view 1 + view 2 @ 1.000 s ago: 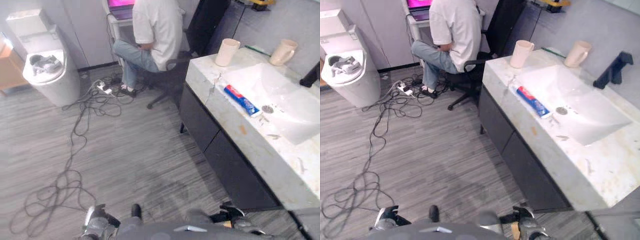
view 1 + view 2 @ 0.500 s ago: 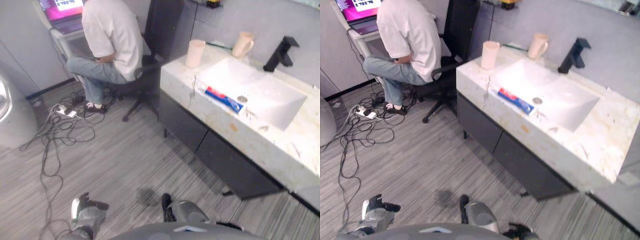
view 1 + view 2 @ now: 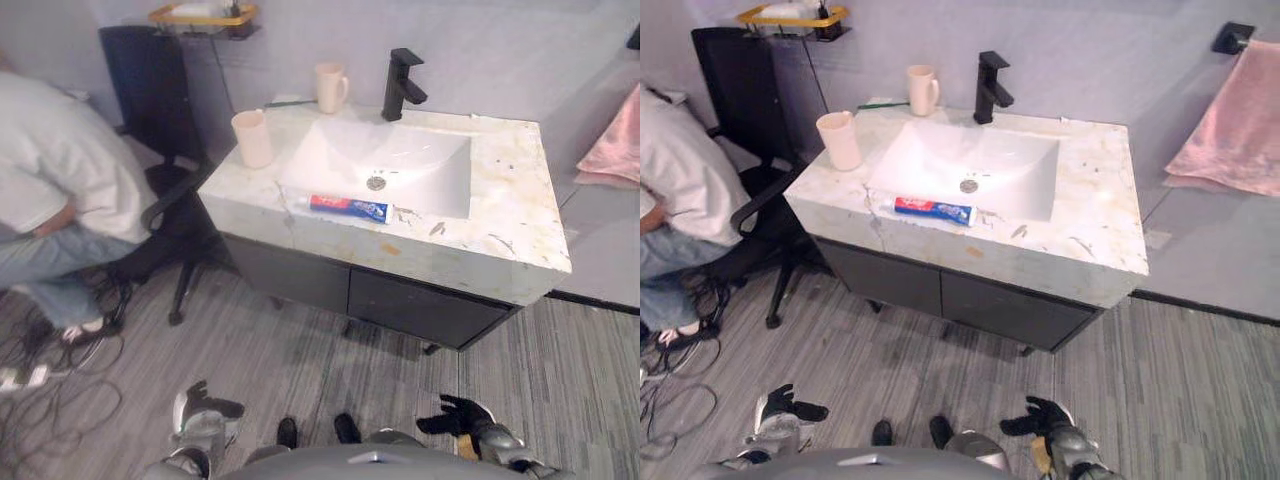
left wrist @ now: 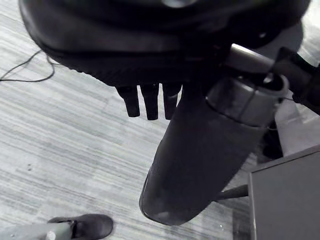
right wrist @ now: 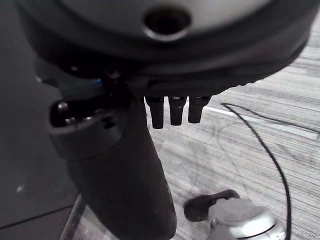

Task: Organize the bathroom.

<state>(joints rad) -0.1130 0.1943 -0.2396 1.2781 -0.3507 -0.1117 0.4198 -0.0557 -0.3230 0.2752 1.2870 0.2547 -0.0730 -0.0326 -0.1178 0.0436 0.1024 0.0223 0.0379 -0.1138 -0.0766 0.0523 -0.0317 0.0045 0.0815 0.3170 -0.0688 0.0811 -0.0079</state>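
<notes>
A marble vanity (image 3: 500,250) with a white sink (image 3: 400,160) stands ahead of me. A red and blue toothpaste tube (image 3: 347,207) lies on its front edge. A cream cup (image 3: 253,138) is at the left corner. A cream mug (image 3: 330,87) and a green toothbrush (image 3: 285,102) sit at the back, beside the black faucet (image 3: 402,85). My left hand (image 3: 205,420) and right hand (image 3: 460,418) hang low over the floor, well short of the vanity. Both are open and hold nothing, with straight fingers (image 4: 150,102) (image 5: 172,111).
A person (image 3: 50,190) sits on a black office chair (image 3: 160,110) to the left of the vanity, with cables on the floor (image 3: 40,370) there. A pink towel (image 3: 1230,120) hangs on the right wall. A yellow shelf (image 3: 200,15) is mounted above the chair.
The camera has swung right: the toilet has left the picture, the vanity now faces me and the pink towel has come into view. Both hands stay low and empty.
</notes>
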